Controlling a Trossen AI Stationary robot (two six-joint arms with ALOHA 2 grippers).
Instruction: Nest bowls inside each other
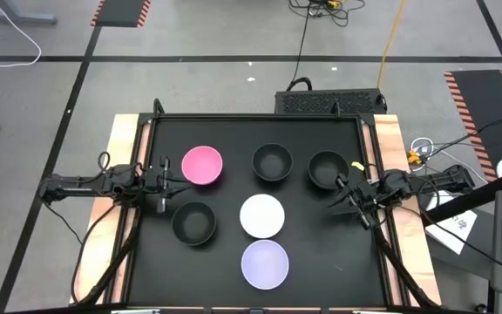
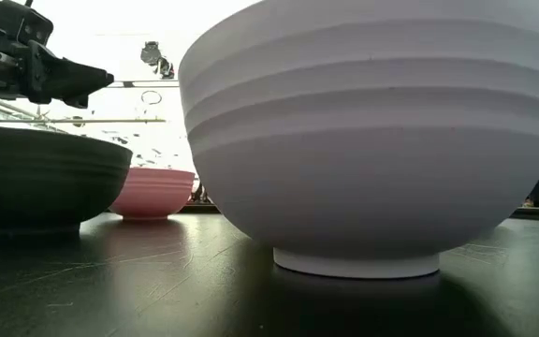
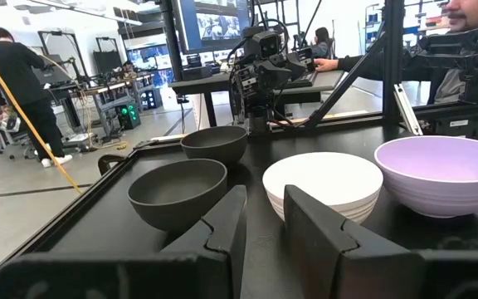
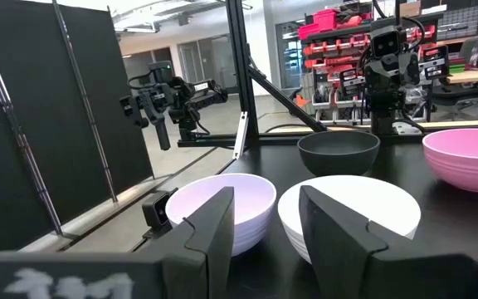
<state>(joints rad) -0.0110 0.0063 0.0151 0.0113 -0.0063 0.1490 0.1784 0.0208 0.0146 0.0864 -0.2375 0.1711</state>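
Six bowls stand on their bases on the black table, apart from one another. The pink bowl [image 1: 202,166] and two black bowls [image 1: 272,162] [image 1: 328,169] form the far row. A third black bowl [image 1: 193,223] and the white bowl [image 1: 261,216] sit nearer, and the lavender bowl [image 1: 264,263] is nearest, filling the low view [image 2: 372,140]. My left gripper [image 1: 165,181] [image 3: 264,228] is open at the table's left edge, beside the pink bowl. My right gripper [image 1: 347,197] [image 4: 264,228] is open at the right edge, just near of the rightmost black bowl.
The table has a raised black frame [image 1: 260,117] with wooden side strips [image 1: 118,157]. A dark box [image 1: 329,101] sits beyond the far edge. Cables and papers [image 1: 451,222] lie right of the table. People [image 3: 19,83] are in the room beyond.
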